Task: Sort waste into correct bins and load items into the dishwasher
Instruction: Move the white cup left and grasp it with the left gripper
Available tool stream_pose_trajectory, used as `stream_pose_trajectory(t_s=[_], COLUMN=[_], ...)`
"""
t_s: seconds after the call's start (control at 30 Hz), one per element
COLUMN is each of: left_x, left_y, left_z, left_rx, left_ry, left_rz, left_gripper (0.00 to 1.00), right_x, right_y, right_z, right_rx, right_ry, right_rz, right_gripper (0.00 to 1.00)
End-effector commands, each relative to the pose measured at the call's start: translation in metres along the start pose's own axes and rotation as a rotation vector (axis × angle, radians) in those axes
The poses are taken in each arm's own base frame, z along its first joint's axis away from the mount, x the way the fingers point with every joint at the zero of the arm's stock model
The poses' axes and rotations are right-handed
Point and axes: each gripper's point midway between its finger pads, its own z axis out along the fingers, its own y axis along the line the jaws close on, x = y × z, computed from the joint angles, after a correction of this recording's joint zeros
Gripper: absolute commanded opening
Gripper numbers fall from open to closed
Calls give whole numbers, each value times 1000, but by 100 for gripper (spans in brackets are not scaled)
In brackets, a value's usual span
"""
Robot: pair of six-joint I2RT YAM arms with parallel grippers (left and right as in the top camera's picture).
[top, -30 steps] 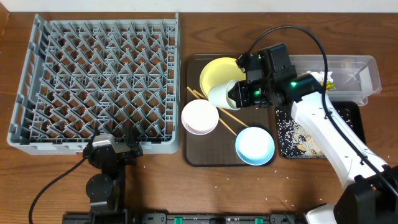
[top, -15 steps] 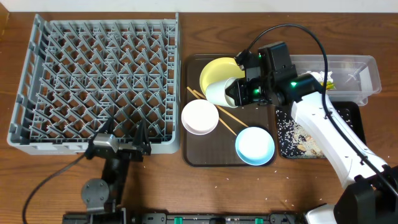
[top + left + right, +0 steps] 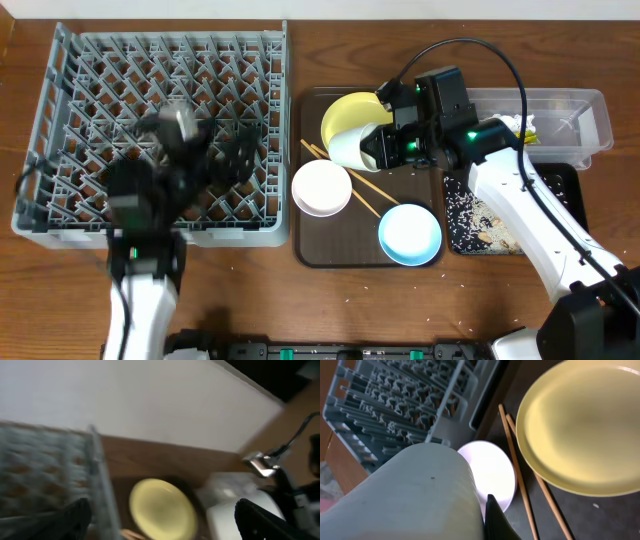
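Far left, the grey dish rack (image 3: pixel 90 60) is seen with its pegs bare, and over its near half the left gripper (image 3: pixel 215 155) is smeared by blur; in the left wrist view its fingers (image 3: pixel 75 516) are spread wide and nothing is held between them. Next along, the brown tray (image 3: pixel 330 255) is laid with the white bowl (image 3: pixel 321 187), the chopsticks (image 3: pixel 370 190) slanting beside it, the yellow plate (image 3: pixel 350 112) at the far end and the light blue bowl (image 3: pixel 409 234) at the near corner. The small white cup (image 3: pixel 350 150) is gripped on its side by the right gripper (image 3: pixel 375 150), closed on it well above the tray at the plate's near rim. Further right, rice and scraps are scattered in the black tray (image 3: pixel 570 185), and the napkin (image 3: pixel 522 126) is seen in the clear tub (image 3: pixel 585 105) behind it.
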Motion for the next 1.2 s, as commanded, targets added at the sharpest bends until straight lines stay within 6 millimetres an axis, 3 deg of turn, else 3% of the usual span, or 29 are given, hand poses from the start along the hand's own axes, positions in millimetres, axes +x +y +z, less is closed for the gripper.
stream_pose_trajectory(t_s=[0.0, 0.1, 0.17, 0.3, 0.5, 0.63, 0.87, 1.17], left_x=[6, 20, 28, 44, 46, 48, 54, 60], left_y=[-22, -4, 2, -13, -15, -22, -40, -58], left_z=[14, 28, 32, 29, 28, 24, 13, -2], left_rx=[196, 150, 122, 172, 182, 227, 347, 476], left_ry=[121, 202, 239, 400, 420, 457, 532, 601], left_rz=[-292, -796, -988, -1194, -1197, -1133, -973, -836], left_gripper=[92, 93, 92, 92, 92, 93, 92, 92], right_x=[-10, -20, -25, -35, -44, -45, -48, -18], right_y=[3, 6, 7, 9, 9, 34, 70, 106], right_z=[-4, -5, -5, -6, 9, 26, 33, 36], right_rx=[-19, -30, -35, -45, -94, -315, -663, -923], right_ry=[-32, -73, -94, -133, -149, -115, -87, 44], right_rz=[1, -6, -18, -25, 26, -7, -101, -198], right_gripper=[1, 1, 1, 1, 1, 1, 1, 1])
